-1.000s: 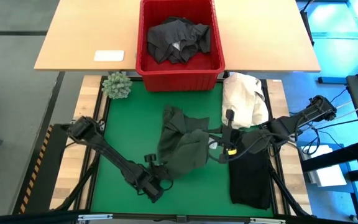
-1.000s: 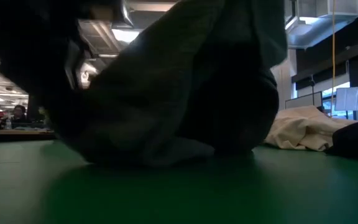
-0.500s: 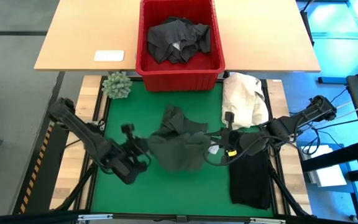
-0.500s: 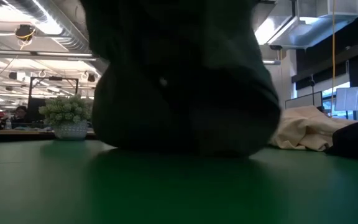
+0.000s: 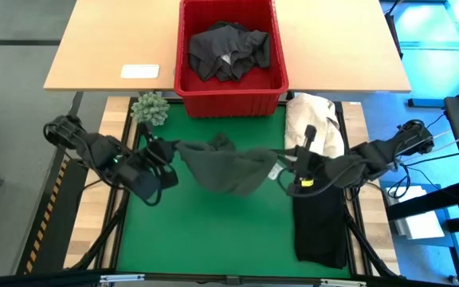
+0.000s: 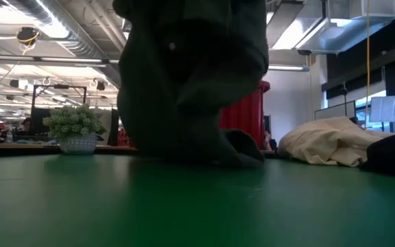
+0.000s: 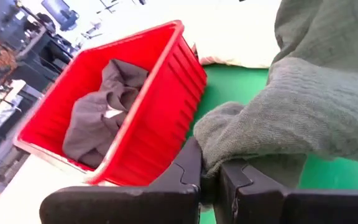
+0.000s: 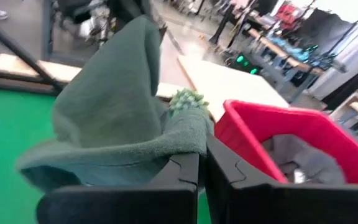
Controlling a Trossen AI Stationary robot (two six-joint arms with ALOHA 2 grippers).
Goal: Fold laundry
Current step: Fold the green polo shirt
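We now see the left gripper (image 5: 168, 148) farther left and back. The dark green garment (image 5: 223, 166), bunched earlier, hangs stretched between it and the right gripper (image 5: 281, 166).

High cam looks straight down on the green mat (image 5: 213, 239), low cam sits level on it, 2 wrist cams close-up; all 4 share the red basket (image 5: 229, 88).

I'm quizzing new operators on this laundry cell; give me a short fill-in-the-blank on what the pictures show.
1. The dark green garment hangs stretched between ____ claws, the left claw and the right claw.
2. A dark grey garment lies inside the ____ basket.
3. The cream-white cloth heap lies on the same side of the table as the ____ arm.
4. The small potted plant stands beside the basket, on the ____ arm's side.

Missing words: two; red; right; left
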